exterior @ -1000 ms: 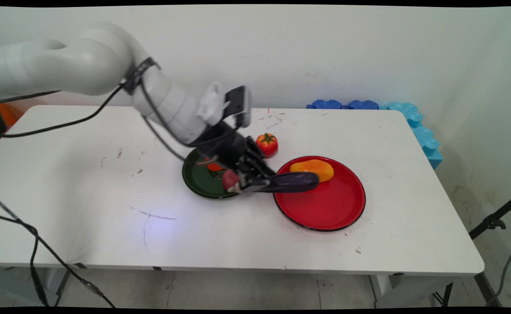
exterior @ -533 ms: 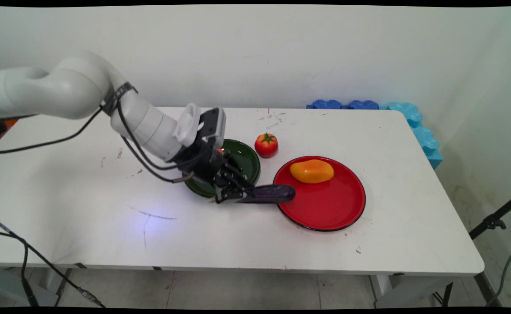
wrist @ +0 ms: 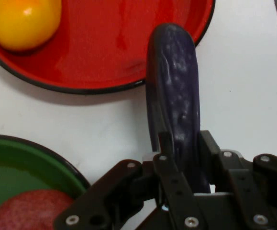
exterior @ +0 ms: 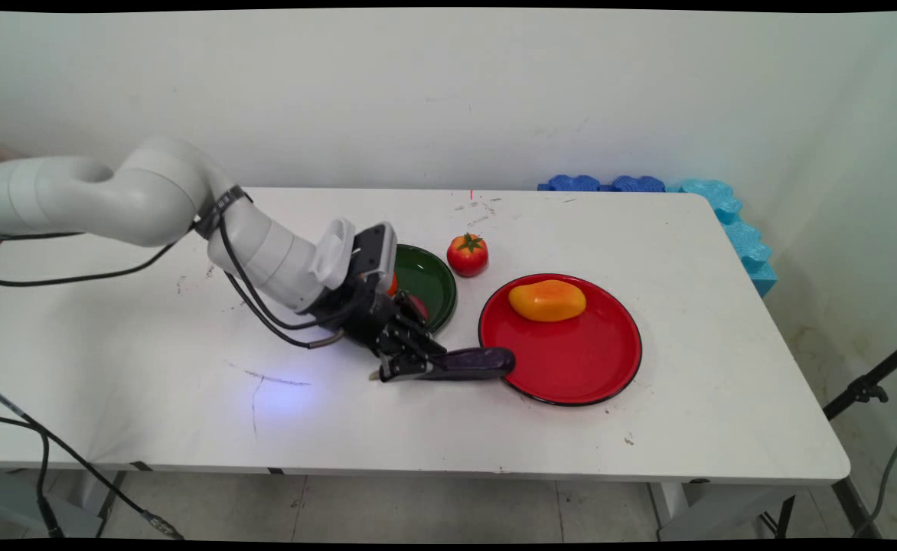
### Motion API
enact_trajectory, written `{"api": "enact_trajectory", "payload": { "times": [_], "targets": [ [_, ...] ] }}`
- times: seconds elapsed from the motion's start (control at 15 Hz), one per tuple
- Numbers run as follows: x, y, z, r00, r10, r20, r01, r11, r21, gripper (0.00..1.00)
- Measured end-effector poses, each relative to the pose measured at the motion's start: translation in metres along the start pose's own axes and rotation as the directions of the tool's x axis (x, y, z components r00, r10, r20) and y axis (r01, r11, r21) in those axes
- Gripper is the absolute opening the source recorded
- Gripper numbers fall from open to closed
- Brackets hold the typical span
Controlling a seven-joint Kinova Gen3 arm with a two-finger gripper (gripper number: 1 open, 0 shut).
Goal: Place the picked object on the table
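the hand (exterior: pixel 401 369) is clamped on a dark purple eggplant (exterior: pixel 468 363), gripping it at one end so that the rest sticks out past the fingers toward the red plate (exterior: pixel 571 375). in the hand view the eggplant (wrist: pixel 174 108) runs straight up from between the fingers (wrist: pixel 166 148), its far tip reaching over the rim of the red plate (wrist: pixel 105 52), while the held end is over bare bench. whether the eggplant touches the bench or the plate rim cannot be told. the hand sits low, just in front of the green plate (exterior: pixel 429 279), between it and the near side of the red plate. the arm comes in from the left, bends down at the elbow and slopes toward the bench, with the wrist tilted so the hand points mostly down and partly to the right; black cables hang from it. on the green plate a red round thing (wrist: pixel 28 211) lies close to the hand, and something orange (exterior: pixel 392 285) shows just behind the wrist. a yellow-orange fruit (exterior: pixel 546 300) lies on the far part of the red plate, and a tomato (exterior: pixel 468 254) stands on the bench behind the two plates. the bench (exterior: pixel 150 398) is white and scuffed, with a dark crack-like mark on its near left part. behind it is a pale wall, with blue foam pieces (exterior: pixel 712 200) at the far right corner.
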Motion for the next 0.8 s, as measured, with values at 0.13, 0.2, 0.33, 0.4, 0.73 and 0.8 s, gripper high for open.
{"api": "enact_trajectory", "payload": {
  "times": [0.13,0.2,0.33,0.4,0.73,0.8],
  "targets": [
    [-0.005,0.001,0.008,1.000,-0.006,0.000,0.006,1.000,-0.008,0.00],
    [-0.007,0.001,0.012,1.000,-0.009,0.000,0.009,1.000,-0.011,0.00],
    [-0.010,0.001,0.018,1.000,-0.013,-0.004,0.013,1.000,-0.015,0.00],
    [-0.011,0.001,0.021,1.000,-0.014,-0.007,0.014,1.000,-0.016,0.00],
    [-0.014,0.000,0.029,1.000,-0.011,-0.018,0.011,1.000,-0.021,1.00],
    [-0.015,0.000,0.030,1.000,-0.010,-0.020,0.009,1.000,-0.020,1.00]
  ]
}}
